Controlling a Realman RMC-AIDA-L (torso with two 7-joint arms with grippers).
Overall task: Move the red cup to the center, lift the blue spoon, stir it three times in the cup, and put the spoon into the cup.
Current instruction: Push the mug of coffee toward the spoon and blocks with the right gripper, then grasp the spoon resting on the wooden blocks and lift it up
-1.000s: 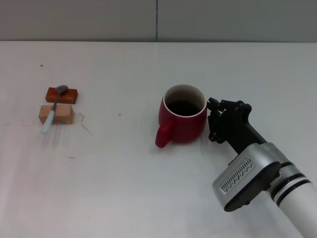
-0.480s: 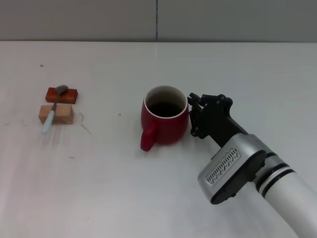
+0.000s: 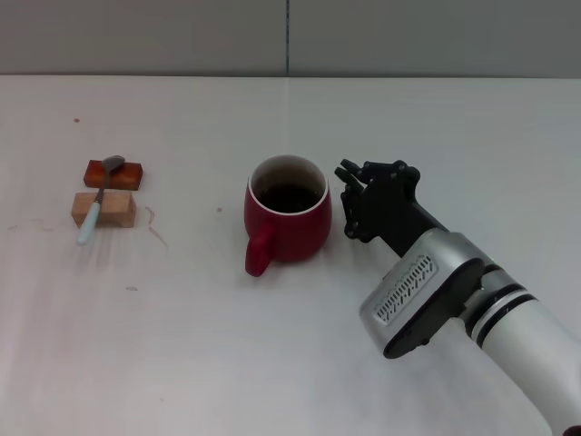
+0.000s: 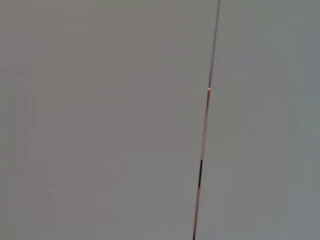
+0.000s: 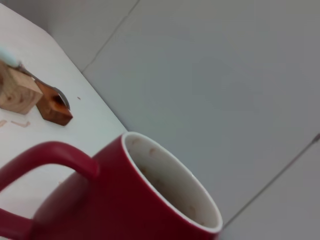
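**Cup near mid-table, right gripper beside it**

White table (image 3: pixel 272 363), grey wall behind. Far to the robot's left lie two small blocks: an orange-red block (image 3: pixel 115 173) nearer the wall and a tan block (image 3: pixel 103 208) just in front of it, a narrow gap between them. The spoon (image 3: pixel 96 204) lies across both, silver bowl on the orange-red block, pale-blue handle over the tan block with its tip down toward the table. A few small specks and scuffs mark the table near the blocks. Nothing stands between the spoon and the cup.

The cup (image 3: pixel 286 221) stands upright near the middle of the table, well apart from the blocks, handle pointing toward the robot and slightly left. Inside dark, rim cream-white.

Right arm reaches in from the lower right, silver forearm slanting up to the black right gripper (image 3: pixel 356 195), which sits low just beside the cup's right side. Its fingers are nearly closed and hold nothing; whether they touch the cup wall I cannot tell. The right wrist view shows the cup (image 5: pixel 125 200) close up, blocks beyond it.

Left arm out of the head view; its wrist camera faces only plain grey wall.
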